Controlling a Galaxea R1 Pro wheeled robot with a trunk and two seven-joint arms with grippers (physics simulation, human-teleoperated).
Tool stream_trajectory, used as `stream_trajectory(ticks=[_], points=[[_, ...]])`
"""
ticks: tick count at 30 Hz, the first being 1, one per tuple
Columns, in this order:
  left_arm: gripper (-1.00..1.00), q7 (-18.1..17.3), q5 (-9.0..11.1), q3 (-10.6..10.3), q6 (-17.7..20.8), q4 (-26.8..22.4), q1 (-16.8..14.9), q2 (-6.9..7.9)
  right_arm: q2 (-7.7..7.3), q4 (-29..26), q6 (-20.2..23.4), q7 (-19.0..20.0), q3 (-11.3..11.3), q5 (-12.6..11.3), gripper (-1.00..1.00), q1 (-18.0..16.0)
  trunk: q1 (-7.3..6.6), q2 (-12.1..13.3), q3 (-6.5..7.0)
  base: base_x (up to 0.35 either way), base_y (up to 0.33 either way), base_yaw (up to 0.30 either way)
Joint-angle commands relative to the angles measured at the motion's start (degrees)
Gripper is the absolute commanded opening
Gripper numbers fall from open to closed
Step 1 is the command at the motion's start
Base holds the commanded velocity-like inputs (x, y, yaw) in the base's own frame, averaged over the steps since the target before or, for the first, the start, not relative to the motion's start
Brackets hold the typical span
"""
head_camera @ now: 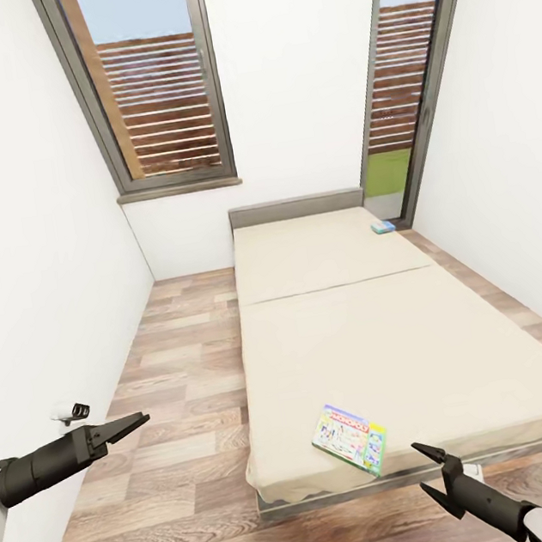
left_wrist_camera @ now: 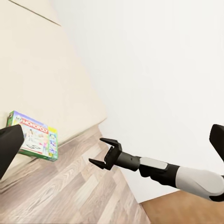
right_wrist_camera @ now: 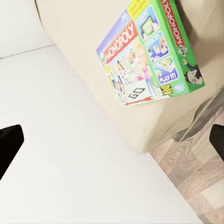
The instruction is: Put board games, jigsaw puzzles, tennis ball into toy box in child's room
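I have both arms out low in front of me, clear of the bed point(head_camera: 384, 332). The left gripper point(head_camera: 129, 426) points toward the mattress over the floor point(head_camera: 177, 459), its fingers spread wide, holding nothing. The right gripper point(head_camera: 435, 470) hangs just off the bed's near edge, jaws spread wide (also plain from the left wrist camera point(left_wrist_camera: 103, 151)). The Monopoly box point(head_camera: 350, 438) lies flat at the near corner of the mattress, green-edged, with a white face; I read "MONOPOLY", "GO" and "PLAY IT!" point(right_wrist_camera: 149, 51). The small blue box point(head_camera: 383, 226) lies far off by the headboard point(head_camera: 296, 207).
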Motion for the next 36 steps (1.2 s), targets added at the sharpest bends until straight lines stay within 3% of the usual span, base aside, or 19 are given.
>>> stream_trajectory(ticks=[1, 6, 18, 36], points=[[1.0, -0.3, -0.1, 0.0, 0.6, 0.0, 0.0, -0.01, 0.0, 0.0, 0.2, 0.1, -0.3, 0.0, 1.0, -0.1, 0.23, -0.4, -0.24, 0.0, 0.0, 0.0], [1.0, -0.3, -0.1, -0.2, 0.6, 0.0, 0.0, -0.11, -0.01, 0.0, -0.3, 0.0, -0.3, -0.1, 1.0, -0.1, 1.32, -2.5, -1.13, 0.0, 0.0, 0.0], [1.0, -0.3, -0.1, -3.9, 0.6, 0.0, 0.0, -0.2, -0.01, 0.0, -0.5, 0.1, -0.3, -0.1, 1.0, -0.1, 3.96, -7.3, -3.29, 0.0, 0.0, 0.0], [1.0, -0.3, -0.1, -4.3, 0.6, 0.0, -0.1, -0.17, -0.01, 0.0, -0.5, 0.5, -0.3, -0.1, 1.0, -0.1, 7.91, -14.5, -6.52, 0.0, 0.0, 0.0]])
